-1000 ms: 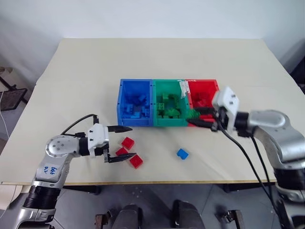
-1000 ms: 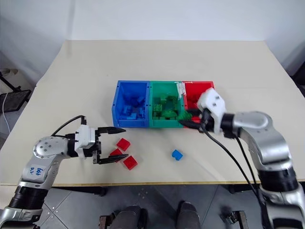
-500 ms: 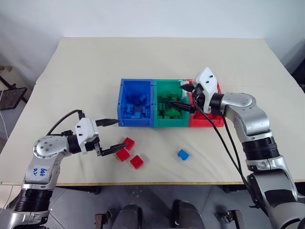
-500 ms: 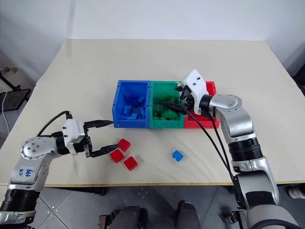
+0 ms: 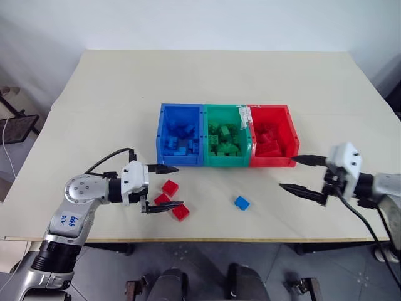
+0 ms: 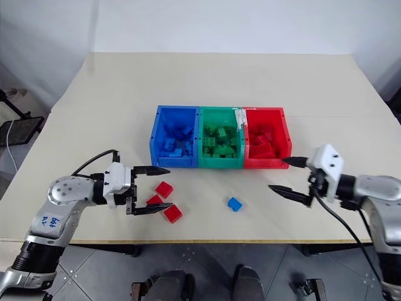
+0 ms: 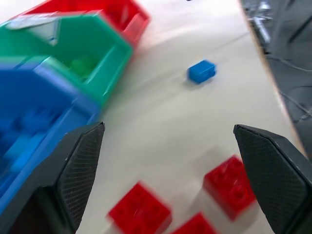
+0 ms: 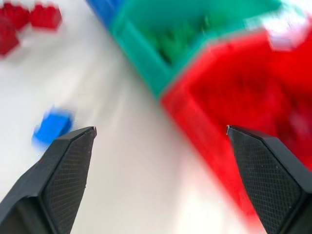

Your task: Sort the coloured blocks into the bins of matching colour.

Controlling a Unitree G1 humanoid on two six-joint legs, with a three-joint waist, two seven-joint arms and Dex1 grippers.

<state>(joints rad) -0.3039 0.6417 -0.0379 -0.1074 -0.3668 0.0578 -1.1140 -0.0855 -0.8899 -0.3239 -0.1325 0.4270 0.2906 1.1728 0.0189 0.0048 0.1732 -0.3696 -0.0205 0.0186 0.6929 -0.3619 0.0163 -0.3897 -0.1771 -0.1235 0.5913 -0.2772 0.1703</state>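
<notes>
Blue, green and red bins stand joined mid-table, each holding bricks of its colour. Three red bricks lie in front of the blue bin: one nearest it, one closer to the front edge, one closest. My left gripper is open, its fingers spread level around this cluster, nothing gripped. A blue brick lies alone in front of the green bin. My right gripper hangs open and empty just right of the red bin's front corner. The left wrist view shows the red bricks and blue brick.
The beige table reaches far behind the bins and out to both sides. Its front edge runs just below the loose bricks. A white label sits on the rim between the green and red bins.
My right gripper rose over the green bin, opened there, then swung right and down toward the table's front. The left gripper drew back left, then returned to the red bricks.
</notes>
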